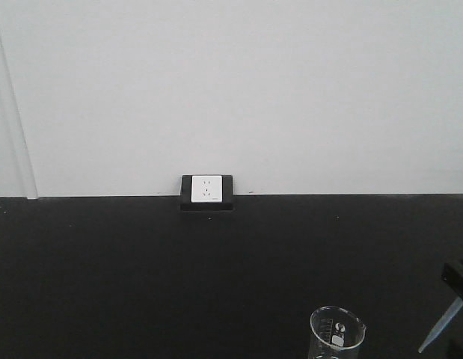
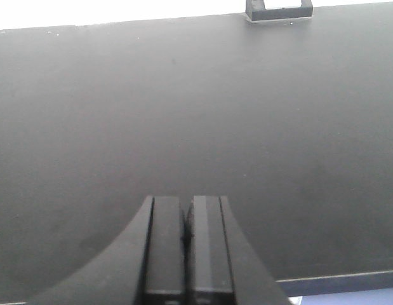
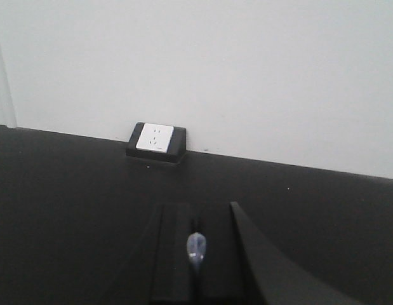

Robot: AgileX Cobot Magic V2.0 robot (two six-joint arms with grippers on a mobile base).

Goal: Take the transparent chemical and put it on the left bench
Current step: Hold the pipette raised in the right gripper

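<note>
In the front view a black bench (image 1: 141, 277) runs to a white wall, with a wall socket (image 1: 207, 191) at twelve o'clock from the middle of the top. We cannot tell whether this is the left bench. A glass beaker (image 1: 337, 333) stands at five o'clock. At four o'clock, by the edge, the right pincer (image 1: 459, 286) shows only in part. The clear pipette (image 1: 440, 327) hangs from it, its tip slanting toward seven o'clock above the bench top, just beside the beaker but apart from it.

In the left wrist view the left pincer (image 2: 184, 236) sits at six o'clock with its fingers pressed together on nothing. Bare bench lies ahead and the socket is at one o'clock.

In the right wrist view the right pincer is clamped on the pipette, whose rounded end pokes up between the fingers at six o'clock.

We judge the pipette to be very light, smooth and bendy. A hard squeeze on the soft bulb would push liquid out, so the stiffer stem just beside the bulb is the better place to hold.
</note>
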